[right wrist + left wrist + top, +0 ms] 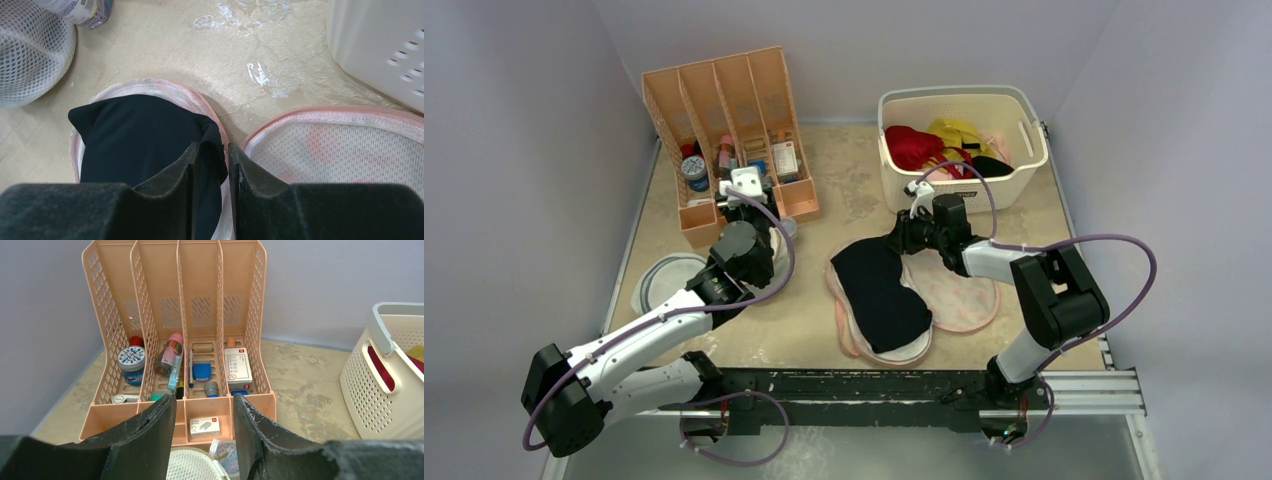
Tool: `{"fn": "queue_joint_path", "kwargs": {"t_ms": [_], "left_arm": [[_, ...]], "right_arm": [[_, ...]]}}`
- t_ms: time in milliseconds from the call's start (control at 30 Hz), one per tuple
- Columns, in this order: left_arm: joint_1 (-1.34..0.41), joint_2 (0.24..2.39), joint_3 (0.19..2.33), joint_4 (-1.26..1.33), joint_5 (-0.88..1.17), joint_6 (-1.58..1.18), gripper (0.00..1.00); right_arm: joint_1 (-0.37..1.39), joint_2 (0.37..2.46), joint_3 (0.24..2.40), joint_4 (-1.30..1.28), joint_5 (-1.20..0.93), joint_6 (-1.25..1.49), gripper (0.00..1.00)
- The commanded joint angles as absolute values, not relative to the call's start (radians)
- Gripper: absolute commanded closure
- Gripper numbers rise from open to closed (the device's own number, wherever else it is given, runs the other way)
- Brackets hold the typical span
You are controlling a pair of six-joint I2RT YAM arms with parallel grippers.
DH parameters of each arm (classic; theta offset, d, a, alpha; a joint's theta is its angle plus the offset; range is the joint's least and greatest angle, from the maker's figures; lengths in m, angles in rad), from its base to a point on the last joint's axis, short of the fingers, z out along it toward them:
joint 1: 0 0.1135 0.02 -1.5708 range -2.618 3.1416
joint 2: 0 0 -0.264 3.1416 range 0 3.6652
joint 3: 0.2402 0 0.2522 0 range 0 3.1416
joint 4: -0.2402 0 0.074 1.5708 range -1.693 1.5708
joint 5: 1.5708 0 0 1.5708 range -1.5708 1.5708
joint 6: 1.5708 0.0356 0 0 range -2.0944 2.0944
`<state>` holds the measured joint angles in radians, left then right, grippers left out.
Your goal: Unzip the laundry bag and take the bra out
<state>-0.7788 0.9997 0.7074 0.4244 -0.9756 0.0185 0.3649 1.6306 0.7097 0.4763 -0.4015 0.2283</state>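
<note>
The laundry bag (pixel 964 297) lies open in the middle of the table, its two pink-rimmed halves spread side by side. The black bra (pixel 879 285) lies on the left half. In the right wrist view the bra (pixel 135 135) covers the left white mesh dome and the right dome (pixel 340 145) is bare. My right gripper (pixel 902 237) sits at the bag's far end, between the two halves. Its jaws (pixel 214 146) are nearly closed on a fold of the bra's edge. My left gripper (pixel 204 396) is open and empty, facing the desk organizer, away from the bag.
A peach desk organizer (pixel 729 130) with small items stands at the back left. A white basket (pixel 964 140) with red and yellow garments stands at the back right. A round white mesh bag (pixel 669 280) lies under the left arm and shows below the left fingers (pixel 192 465).
</note>
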Motion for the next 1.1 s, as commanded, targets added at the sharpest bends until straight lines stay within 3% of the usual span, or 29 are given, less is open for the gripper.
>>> {"fn": "queue_joint_path", "kwargs": {"t_ms": [0, 133, 200, 700, 1067], "left_arm": [[-0.773, 0.985, 0.753, 0.441, -0.968, 0.007, 0.55], [-0.773, 0.987, 0.753, 0.442, -0.965, 0.008, 0.55], [-0.773, 0.988, 0.752, 0.441, -0.967, 0.007, 0.55], [-0.773, 0.987, 0.756, 0.436, -0.963, 0.003, 0.55], [-0.773, 0.988, 0.762, 0.422, -0.963, -0.004, 0.55]], "right_arm": [[0.372, 1.621, 0.738, 0.528, -0.402, 0.235, 0.74], [0.374, 1.607, 0.741, 0.521, -0.405, 0.243, 0.95], [0.374, 1.58, 0.75, 0.496, -0.413, 0.243, 1.0], [0.376, 1.134, 0.715, 0.315, -0.511, 0.269, 1.0], [0.376, 0.924, 0.861, 0.265, -0.485, 0.34, 1.0]]}}
